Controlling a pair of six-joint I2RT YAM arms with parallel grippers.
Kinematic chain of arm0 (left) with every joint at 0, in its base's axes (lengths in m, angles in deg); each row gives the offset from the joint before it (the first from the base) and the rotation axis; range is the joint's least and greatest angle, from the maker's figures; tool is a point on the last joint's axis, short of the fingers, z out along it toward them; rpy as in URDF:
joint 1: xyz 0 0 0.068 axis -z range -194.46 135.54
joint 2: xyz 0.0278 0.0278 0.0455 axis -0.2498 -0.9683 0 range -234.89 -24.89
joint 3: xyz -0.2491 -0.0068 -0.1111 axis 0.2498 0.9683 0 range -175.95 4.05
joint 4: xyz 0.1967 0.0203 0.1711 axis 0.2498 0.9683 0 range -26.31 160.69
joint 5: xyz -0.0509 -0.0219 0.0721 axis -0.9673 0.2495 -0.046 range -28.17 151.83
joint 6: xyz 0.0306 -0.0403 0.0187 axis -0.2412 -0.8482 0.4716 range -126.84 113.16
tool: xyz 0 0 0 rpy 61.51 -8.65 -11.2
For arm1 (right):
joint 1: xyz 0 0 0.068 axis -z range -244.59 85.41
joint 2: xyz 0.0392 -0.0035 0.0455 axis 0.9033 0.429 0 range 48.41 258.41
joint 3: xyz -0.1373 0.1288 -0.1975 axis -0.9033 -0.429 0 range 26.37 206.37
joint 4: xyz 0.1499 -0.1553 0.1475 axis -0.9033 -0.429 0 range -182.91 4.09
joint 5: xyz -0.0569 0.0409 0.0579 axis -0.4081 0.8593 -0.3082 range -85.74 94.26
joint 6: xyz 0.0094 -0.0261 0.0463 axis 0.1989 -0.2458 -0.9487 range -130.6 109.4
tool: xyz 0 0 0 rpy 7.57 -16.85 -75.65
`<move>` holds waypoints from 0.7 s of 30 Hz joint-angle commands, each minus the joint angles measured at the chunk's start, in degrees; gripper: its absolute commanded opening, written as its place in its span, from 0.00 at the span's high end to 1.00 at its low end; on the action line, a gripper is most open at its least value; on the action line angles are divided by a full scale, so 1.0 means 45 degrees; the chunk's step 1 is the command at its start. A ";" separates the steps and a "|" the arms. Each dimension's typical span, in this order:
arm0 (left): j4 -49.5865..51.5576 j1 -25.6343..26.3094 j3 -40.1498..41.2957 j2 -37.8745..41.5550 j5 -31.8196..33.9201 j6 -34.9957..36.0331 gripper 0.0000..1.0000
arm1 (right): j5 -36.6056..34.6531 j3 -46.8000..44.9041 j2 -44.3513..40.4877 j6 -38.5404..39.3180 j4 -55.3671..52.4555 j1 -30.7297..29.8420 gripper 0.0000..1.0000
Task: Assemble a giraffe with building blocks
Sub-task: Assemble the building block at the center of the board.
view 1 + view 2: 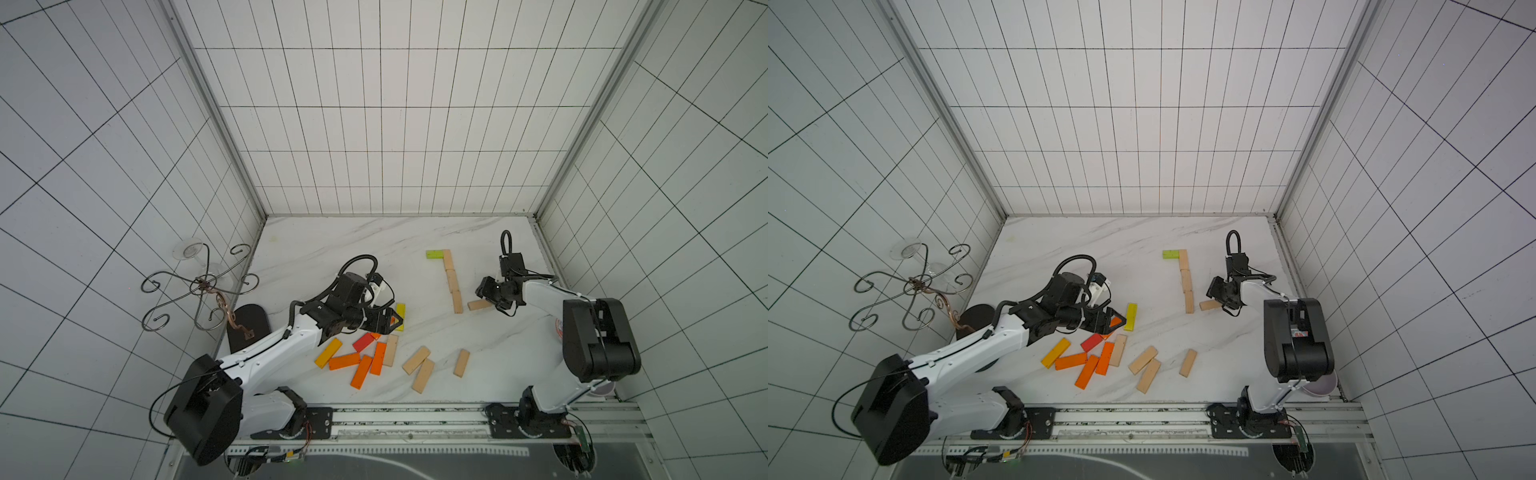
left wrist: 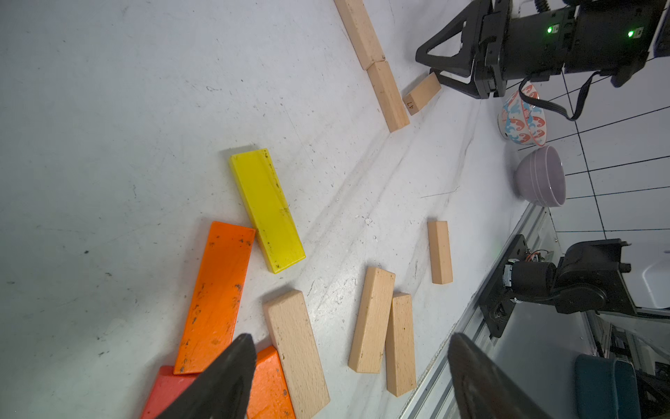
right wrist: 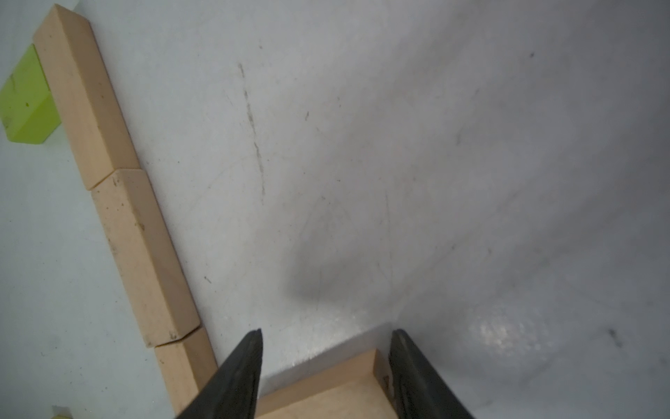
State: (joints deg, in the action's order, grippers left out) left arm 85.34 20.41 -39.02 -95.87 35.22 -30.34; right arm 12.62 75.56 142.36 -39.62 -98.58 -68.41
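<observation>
A white marble tabletop (image 1: 332, 241) sits inside white walls (image 1: 395, 124) ruled with a dark grid. Toward the far right of it, a green block (image 1: 434, 254) lies flat against the top of a column of natural wood blocks (image 1: 452, 279) laid end to end, slightly bowed. At the foot of that column lies a short natural block (image 1: 478, 305), one end close to the lowest piece. The right gripper (image 3: 328, 332) straddles its other end, a finger close on each side; whether the fingers press on it cannot be told. The left gripper (image 2: 351, 337) hangs with jaws spread wide, holding nothing, over a loose pile nearer the front: a yellow block (image 2: 268, 210), orange blocks (image 1: 344, 361), a red block (image 1: 363, 341) and an amber block (image 1: 328, 353). Four plain wood blocks (image 1: 416, 360) lie scattered just right of the pile. A patterned bowl (image 2: 522, 116) and a purple bowl (image 2: 540, 177) stand at the table's right edge.
</observation>
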 commanded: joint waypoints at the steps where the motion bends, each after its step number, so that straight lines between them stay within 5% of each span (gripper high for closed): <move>1: -0.0260 -0.0015 -0.0195 0.0226 -0.0014 0.0028 0.17 | 0.0388 -0.0791 -0.0114 -0.0113 -0.0409 -0.0273 0.43; 21: -0.0319 -0.0015 -0.0146 0.0285 0.0035 0.0003 0.17 | 0.0329 -0.1107 -0.0821 -0.0835 -0.0525 -0.0449 0.44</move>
State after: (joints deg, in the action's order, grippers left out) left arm 85.32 20.41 -39.02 -95.39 35.24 -30.34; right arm 13.64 73.18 139.70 -42.70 -99.49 -69.81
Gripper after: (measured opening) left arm 0.831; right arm 0.562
